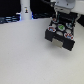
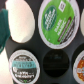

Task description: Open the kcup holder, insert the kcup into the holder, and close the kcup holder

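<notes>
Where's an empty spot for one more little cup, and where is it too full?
One dark round slot sits empty, between the teal-lidded pod and the orange-lidded pod. The white table is bare on the exterior view's left of the kcup holder. The tray's other visible slots look full.

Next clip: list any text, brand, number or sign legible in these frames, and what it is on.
No text is legible in either view.
Round green-lidded white pod: white lettering, too blurred to read.
Round dark-banded white-rimmed pod: print on band, too blurred.
Black boxy drawer unit with round slots: pod lids too small to show any text.
</notes>
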Motion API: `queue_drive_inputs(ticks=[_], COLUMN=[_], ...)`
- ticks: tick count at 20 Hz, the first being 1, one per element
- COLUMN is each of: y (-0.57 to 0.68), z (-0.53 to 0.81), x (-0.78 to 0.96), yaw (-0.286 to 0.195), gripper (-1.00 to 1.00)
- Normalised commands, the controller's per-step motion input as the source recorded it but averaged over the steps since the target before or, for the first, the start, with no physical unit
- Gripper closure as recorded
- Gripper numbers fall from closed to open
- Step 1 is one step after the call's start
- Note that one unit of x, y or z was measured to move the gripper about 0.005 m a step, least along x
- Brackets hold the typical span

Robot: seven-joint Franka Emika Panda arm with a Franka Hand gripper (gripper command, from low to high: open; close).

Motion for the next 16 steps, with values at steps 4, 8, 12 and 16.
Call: queue_drive_inputs(ticks=[4,8,12,16], y=[-0.42,-0.42,-0.41,-0.36], z=[0.29,0.20,0.16,0.06], x=[0.48,0.56,0.61,0.59], yaw=[0.061,0.037,0.027,0.032], gripper=[-1.00,-1.00,-1.00,-1.00])
